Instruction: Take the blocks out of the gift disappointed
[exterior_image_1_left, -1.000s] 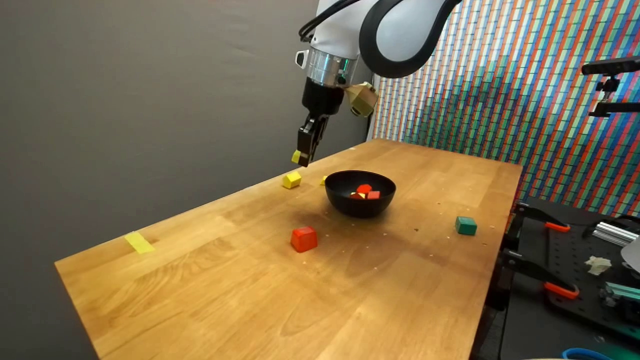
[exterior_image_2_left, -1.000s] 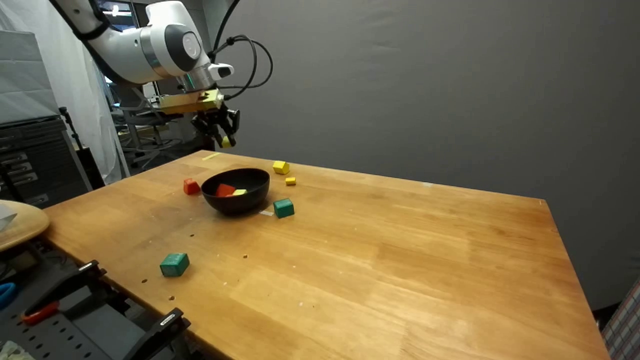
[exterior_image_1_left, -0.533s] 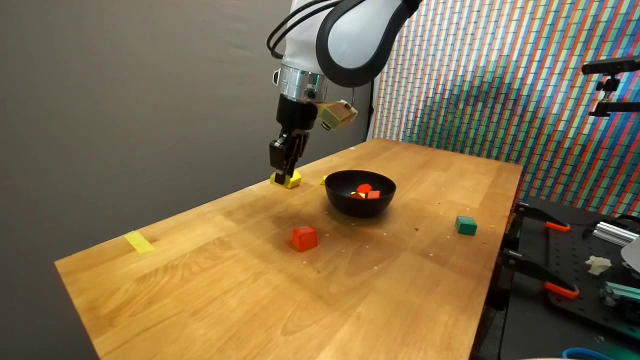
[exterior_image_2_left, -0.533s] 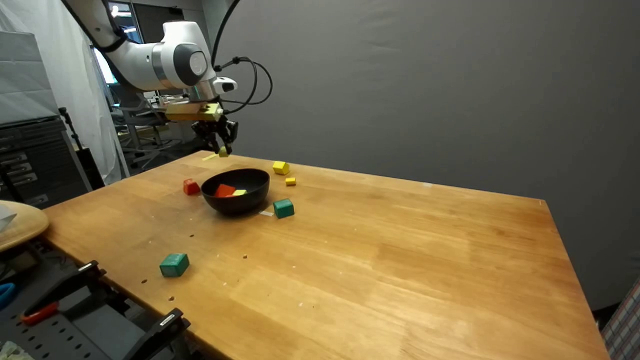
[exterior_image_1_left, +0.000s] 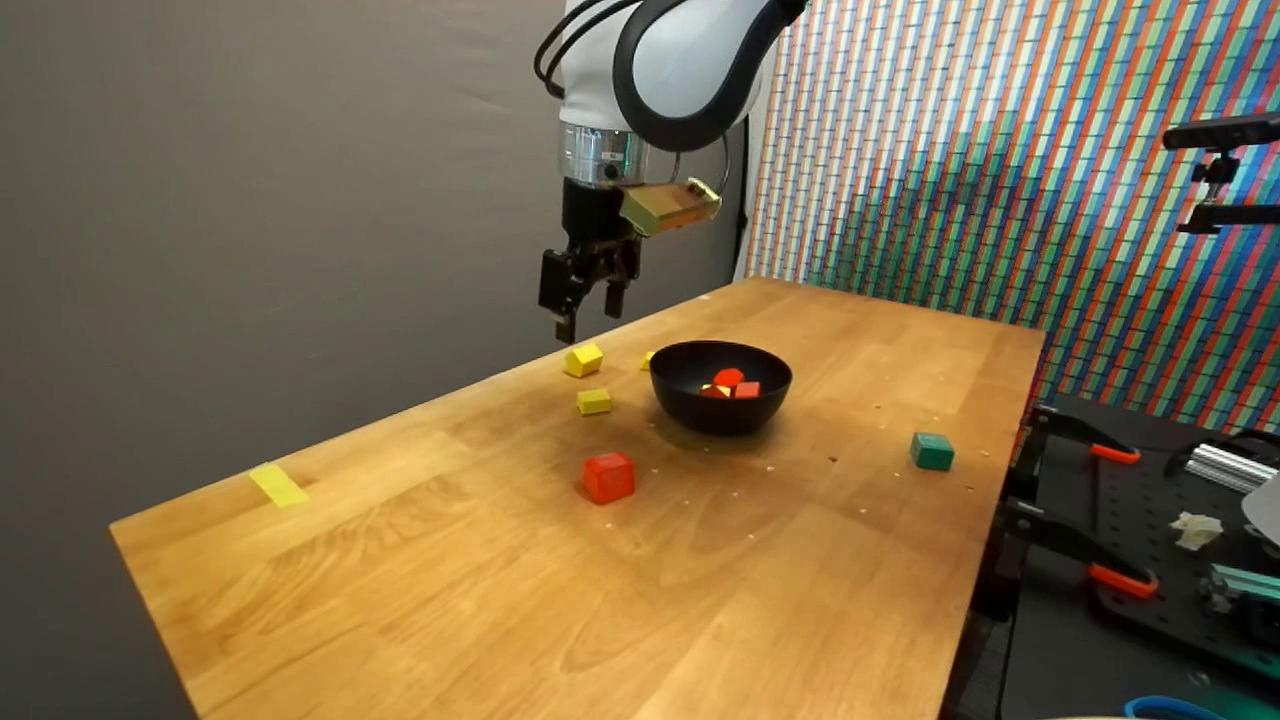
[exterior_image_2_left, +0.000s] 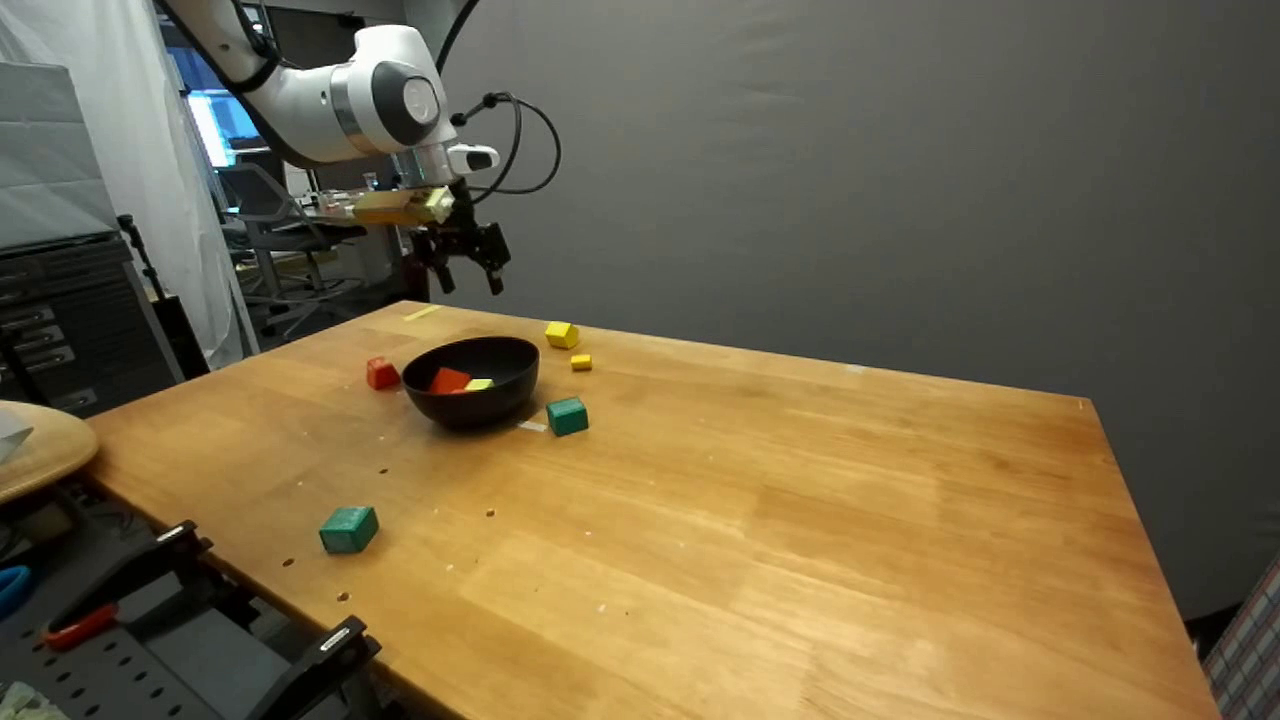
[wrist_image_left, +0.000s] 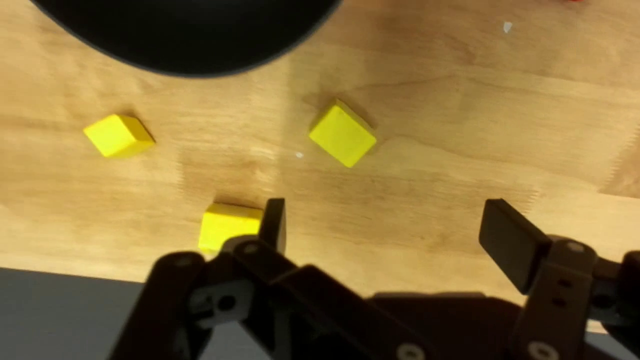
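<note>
- Black bowl (exterior_image_1_left: 720, 417): upright on the wooden table (exterior_image_1_left: 480, 600) in both exterior views.
- Inside the bowl: red blocks (exterior_image_1_left: 747, 390) and a pale yellow block (exterior_image_2_left: 480, 384), resting close together (count uncertain: they overlap and the rim cuts off part of the view).
- Around it, wrist view: a yellow block (wrist_image_left: 342, 133) near the rim; a second yellow block (wrist_image_left: 118, 136), also near; a third yellow block (wrist_image_left: 230, 222) by the table edge, partly hidden.
- Red-orange block (exterior_image_1_left: 609, 478): on the table, apart from the bowl, in both exterior views.
- Green, in an exterior view: one green block (exterior_image_2_left: 567, 416) near the bowl; another green block (exterior_image_2_left: 349, 530) well apart from it, toward the black clamps (exterior_image_2_left: 318, 662) at the table's side.
- Gripper (exterior_image_1_left: 590, 318): hangs above the table near its edge, fingers pointing down, jaws spread wide with only air between the tips; free of any block.
- Farther out: yellow tape strip (exterior_image_1_left: 279, 485) lying flat near a table corner; grey wall (exterior_image_1_left: 300, 200) beyond that edge.
</note>
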